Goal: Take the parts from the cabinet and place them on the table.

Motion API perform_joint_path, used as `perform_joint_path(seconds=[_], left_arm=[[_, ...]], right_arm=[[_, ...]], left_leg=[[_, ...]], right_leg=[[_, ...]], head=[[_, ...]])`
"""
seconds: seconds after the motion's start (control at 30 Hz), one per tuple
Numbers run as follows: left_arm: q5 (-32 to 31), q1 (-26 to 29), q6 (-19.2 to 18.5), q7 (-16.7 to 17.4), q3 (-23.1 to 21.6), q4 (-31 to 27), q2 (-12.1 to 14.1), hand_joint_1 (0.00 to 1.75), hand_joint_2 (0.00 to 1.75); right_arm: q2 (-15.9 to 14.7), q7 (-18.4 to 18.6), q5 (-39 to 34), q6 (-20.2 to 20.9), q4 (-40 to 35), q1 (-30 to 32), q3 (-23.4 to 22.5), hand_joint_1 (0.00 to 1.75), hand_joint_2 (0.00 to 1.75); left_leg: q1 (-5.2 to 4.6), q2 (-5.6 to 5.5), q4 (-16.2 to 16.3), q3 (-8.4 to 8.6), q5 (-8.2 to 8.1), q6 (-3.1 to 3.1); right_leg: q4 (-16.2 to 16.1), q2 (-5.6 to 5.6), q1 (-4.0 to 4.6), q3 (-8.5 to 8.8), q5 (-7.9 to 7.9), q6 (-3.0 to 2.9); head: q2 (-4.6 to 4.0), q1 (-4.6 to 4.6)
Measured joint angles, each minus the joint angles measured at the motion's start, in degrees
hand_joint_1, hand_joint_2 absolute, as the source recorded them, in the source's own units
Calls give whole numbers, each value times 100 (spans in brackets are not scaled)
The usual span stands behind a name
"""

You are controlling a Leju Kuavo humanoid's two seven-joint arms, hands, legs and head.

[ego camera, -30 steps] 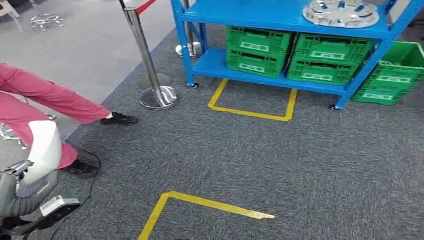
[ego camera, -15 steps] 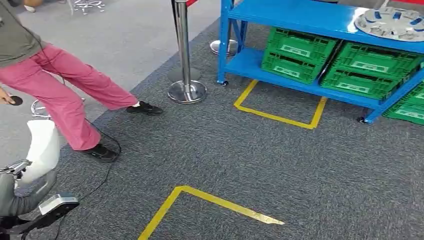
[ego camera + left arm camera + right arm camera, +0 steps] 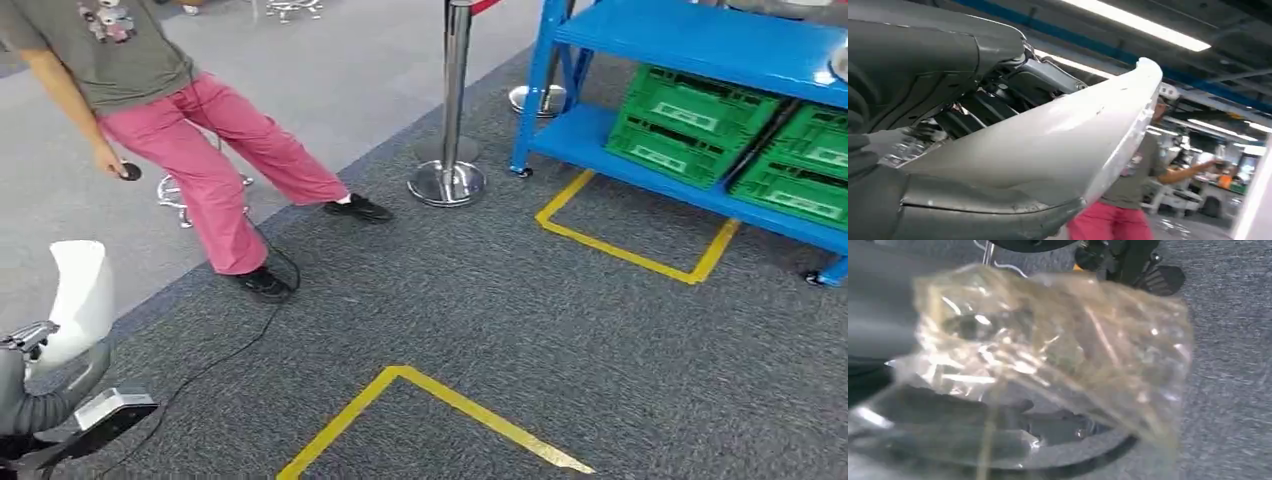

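My left hand sits at the lower left of the head view and holds a white curved part upright. In the left wrist view the same pale part lies across the grey hand, which grips it from both sides. My right hand holds a crumpled clear plastic bag above the carpet; the bag blurs and hides most of the fingers, and what is in it cannot be made out. The blue cabinet stands at the far right.
Green crates fill the cabinet's lower shelf. A person in pink trousers stands at the left, with a cable trailing on the carpet. A chrome stanchion stands in the middle; yellow tape marks the floor.
The whole view has swung left: cabinet, crates and stanchion slid right, and the person came further into view. My left hand still holds the white part in the same place.
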Motion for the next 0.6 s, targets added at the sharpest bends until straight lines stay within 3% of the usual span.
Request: perform_joint_path(seconds=[0.03, 0.07, 0.1, 0.13, 0.17, 0.2, 0.23, 0.3, 0.33, 0.37, 0.4, 0.47, 0.5, 0.53, 0.57, 0.6], left_arm=[[0, 3, 2, -2, 0, 5, 0, 175, 175], [0, 3, 0, -2, 0, 4, 0, 175, 175], [0, 5, 2, -2, 2, 5, 0, 175, 175], [-2, 4, 2, -4, 4, 4, 2, 175, 175], [-7, 0, 2, -4, 7, 4, 2, 175, 175], [-9, -15, 2, -7, 9, 5, 2, 175, 175], [-9, -5, 6, -11, 9, 4, -7, 175, 175], [-7, 12, 2, -15, 18, 5, -4, 175, 175], [0, 8, 2, -20, 20, 5, -4, 175, 175], [0, 8, 2, -20, 26, 4, -7, 175, 175], [2, -18, 0, -20, 26, 5, -4, 175, 175], [2, -20, 0, -20, 22, 5, -15, 175, 175], [2, -18, 0, -20, 22, 7, -15, 175, 175], [2, -17, -2, -20, 22, 9, -18, 175, 175], [2, -16, -2, -20, 22, 9, -20, 175, 175], [4, -17, -2, -20, 22, 9, -20, 175, 175]], right_arm=[[0, 0, 2, 0, 0, -1, -2, 0, 0], [0, 0, 9, 0, 0, 1, -4, 0, 0], [0, 0, 13, 0, 0, -2, -2, 0, 0], [0, 0, 17, 0, 0, -5, -2, 0, 0], [0, 0, 20, 0, 0, -5, 0, 0, 0], [0, 0, 24, -2, 2, 1, 0, 0, 0], [0, -9, 35, -2, 0, -8, 2, 0, 0], [0, -11, 35, 11, 0, -26, 4, 0, 0], [0, -11, 35, 33, -2, -29, 11, 0, 0], [0, -13, 31, 41, -2, -29, 17, 0, 0], [0, -15, 28, 44, -2, -24, 24, 0, 0], [0, -11, 24, 46, 0, 2, 33, 0, 0], [0, -7, 20, 46, 2, 8, 33, 0, 0], [0, -7, 17, 46, 2, 7, 33, 0, 0], [0, -7, 17, 48, 0, 4, 35, 0, 0], [0, -7, 17, 46, 0, 4, 35, 0, 0]], left_leg=[[16, 7, 8, 11, 65, -16], [30, 22, -234, 151, 236, -25], [39, 70, -694, 411, 462, -26], [40, 202, -1243, 738, 675, -21], [29, 491, -1646, 988, 732, -3], [1, 526, -1696, 1003, 720, 69], [-11, 429, -1683, 978, 714, 116], [-35, 316, -1688, 938, 720, 177], [-6, 255, -1735, 968, 758, 234], [4, 221, -1745, 959, 775, 266], [5, 156, -1742, 940, 787, 298], [-16, 36, -1741, 908, 789, 327], [-29, -37, -1738, 897, 792, 333], [-40, -111, -1737, 897, 793, 334], [-50, -195, -1734, 903, 793, 334], [-57, -277, -1732, 915, 793, 334]], right_leg=[[1, -91, 0, 12, -17, 3], [1, -179, 0, 19, -32, 16], [4, -255, -1, 32, -46, 29], [5, -323, -2, 58, -59, 49], [11, -376, 19, 149, -78, 78], [35, -424, 57, 107, -104, 120], [28, -474, 56, 130, -106, 144], [-3, -581, 40, 228, -105, 199], [4, -550, 26, 225, -141, 249], [105, -229, 8, 153, -244, 287], [475, 17, -2, -6, -481, 284], [1456, 134, 1, -491, -899, 280], [1837, 143, 1, -706, -994, 272], [1923, 147, 1, -786, -930, 261], [1727, 154, 4, -728, -725, 236], [1301, 181, 6, -551, -439, 204]], head=[[0, -2], [0, 0], [0, 0], [0, -2], [0, -4], [0, 12], [0, 55], [0, 52], [0, 50], [0, 63], [0, 57], [0, 57], [0, 61], [0, 57], [0, 61], [0, 59]])
